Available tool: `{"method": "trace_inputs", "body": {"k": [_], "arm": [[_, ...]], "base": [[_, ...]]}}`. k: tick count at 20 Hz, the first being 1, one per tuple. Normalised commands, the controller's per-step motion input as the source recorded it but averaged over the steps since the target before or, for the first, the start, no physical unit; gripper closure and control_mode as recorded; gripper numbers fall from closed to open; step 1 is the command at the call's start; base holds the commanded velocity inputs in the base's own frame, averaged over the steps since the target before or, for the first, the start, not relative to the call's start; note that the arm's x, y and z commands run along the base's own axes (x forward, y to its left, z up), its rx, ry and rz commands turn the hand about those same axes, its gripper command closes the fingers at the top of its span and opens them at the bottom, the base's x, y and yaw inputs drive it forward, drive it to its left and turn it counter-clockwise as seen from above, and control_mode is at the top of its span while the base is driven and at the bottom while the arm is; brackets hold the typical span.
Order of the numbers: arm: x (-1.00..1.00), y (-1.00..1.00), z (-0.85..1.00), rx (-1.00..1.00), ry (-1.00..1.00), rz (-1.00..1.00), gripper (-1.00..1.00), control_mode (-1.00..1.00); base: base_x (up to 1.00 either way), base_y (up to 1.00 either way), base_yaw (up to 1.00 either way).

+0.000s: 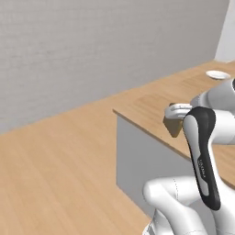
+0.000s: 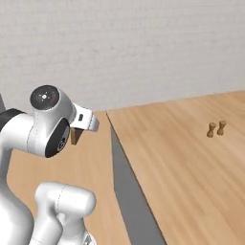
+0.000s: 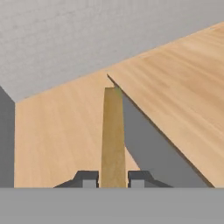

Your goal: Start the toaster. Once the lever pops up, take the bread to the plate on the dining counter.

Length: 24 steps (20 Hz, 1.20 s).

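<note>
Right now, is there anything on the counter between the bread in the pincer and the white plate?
In the left base view, the dining counter looks bare between the bread, held by the pincer, and the plate; the arm hides part.

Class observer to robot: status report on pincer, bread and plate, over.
Pincer shut on bread, slice edge-on between the fingers. Plate far along dining counter. Two small wooden shakers on the counter.

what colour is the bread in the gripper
Tan-brown bread, clearest in the hand view.
</note>
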Motion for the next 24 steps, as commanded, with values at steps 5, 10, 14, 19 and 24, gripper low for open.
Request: {"method": "trace_inputs", "body": {"k": [5,10,14,19,24], "arm": [[0.00,0.00,0.00,0.00,0.00,0.00,1.00,1.00],[0.00,0.00,0.00,0.00,0.00,0.00,1.00,1.00],[0.00,0.00,0.00,0.00,0.00,0.00,1.00,1.00],[0.00,0.00,0.00,0.00,0.00,0.00,1.00,1.00],[0.00,0.00,0.00,0.00,0.00,0.00,1.00,1.00]], "base": [[0.79,0.67,-0.41],[0.86,0.93,-0.44],[0.81,0.96,-0.45],[0.71,0.98,-0.46],[0.57,1.00,-0.49]]}}
